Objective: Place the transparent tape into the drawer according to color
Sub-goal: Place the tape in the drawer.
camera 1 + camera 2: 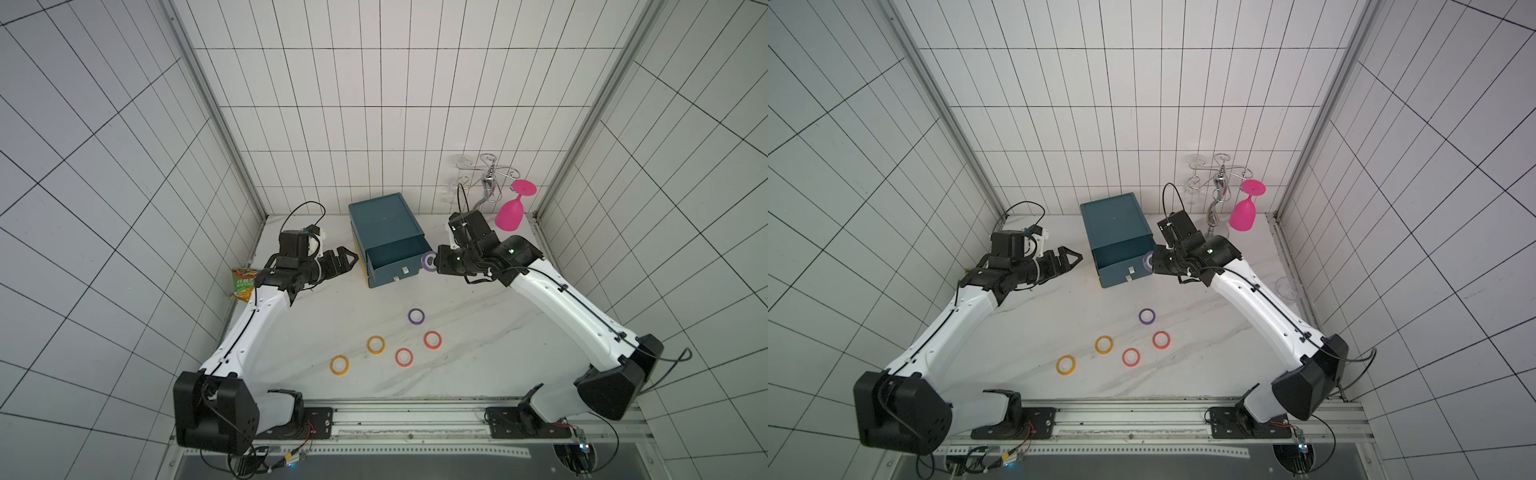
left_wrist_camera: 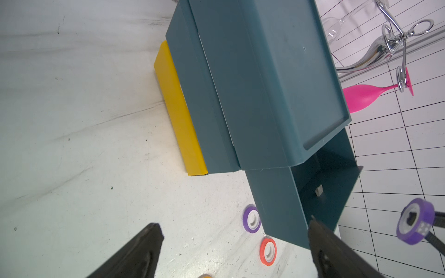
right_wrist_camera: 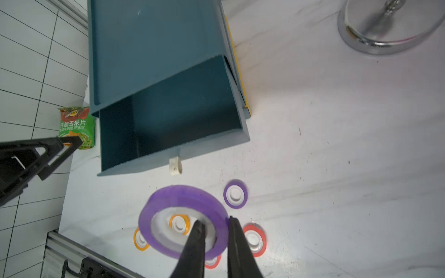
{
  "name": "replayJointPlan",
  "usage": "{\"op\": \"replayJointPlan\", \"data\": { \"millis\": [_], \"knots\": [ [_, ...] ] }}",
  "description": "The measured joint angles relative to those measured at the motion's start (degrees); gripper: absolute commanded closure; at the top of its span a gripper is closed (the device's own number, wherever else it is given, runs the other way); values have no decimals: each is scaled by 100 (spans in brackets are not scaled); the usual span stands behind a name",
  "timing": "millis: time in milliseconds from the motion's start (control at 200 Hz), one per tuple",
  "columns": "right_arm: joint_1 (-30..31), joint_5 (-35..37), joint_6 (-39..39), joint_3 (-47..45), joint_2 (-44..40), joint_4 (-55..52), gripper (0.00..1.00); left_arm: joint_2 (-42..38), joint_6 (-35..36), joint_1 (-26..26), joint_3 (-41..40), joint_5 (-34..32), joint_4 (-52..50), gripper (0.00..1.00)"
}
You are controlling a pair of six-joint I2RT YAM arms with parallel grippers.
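My right gripper [image 3: 215, 220] is shut on a purple transparent tape roll [image 3: 183, 216], one finger through its centre and one outside the rim. In both top views this roll [image 1: 428, 261] hangs off the table by the front right corner of the open teal drawer [image 1: 395, 276], whose inside looks bare. On the table lie a second purple roll [image 1: 416, 316], two red ones [image 1: 432, 340] [image 1: 403, 357] and two orange ones [image 1: 375, 345] [image 1: 339, 365]. My left gripper [image 1: 353, 261] stands open and holds nothing, left of the cabinet [image 1: 382, 220].
A yellow lower drawer [image 2: 178, 108] shows under the teal cabinet. A snack bag [image 1: 243, 284] lies at the left wall. A chrome glass rack [image 1: 490, 178] with a hanging pink goblet [image 1: 511, 214] stands at the back right. A clear glass [image 1: 1287, 288] sits near the right wall.
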Motion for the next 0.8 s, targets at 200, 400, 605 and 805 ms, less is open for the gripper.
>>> {"op": "replayJointPlan", "data": {
  "millis": [200, 400, 605, 805],
  "knots": [
    [-111, 24, -310, 841, 804, 59, 100, 7, 0, 0, 0, 17, 0, 2],
    [-146, 42, -516, 1370, 1355, 66, 100, 13, 0, 0, 2, 17, 0, 2],
    [-146, 39, -629, 1419, 1530, 57, 86, 15, 2, 0, 4, 17, 0, 2],
    [-146, 50, -715, 1419, 1552, 57, 55, 37, 2, 0, 7, 15, 0, 2]
  ]
}}
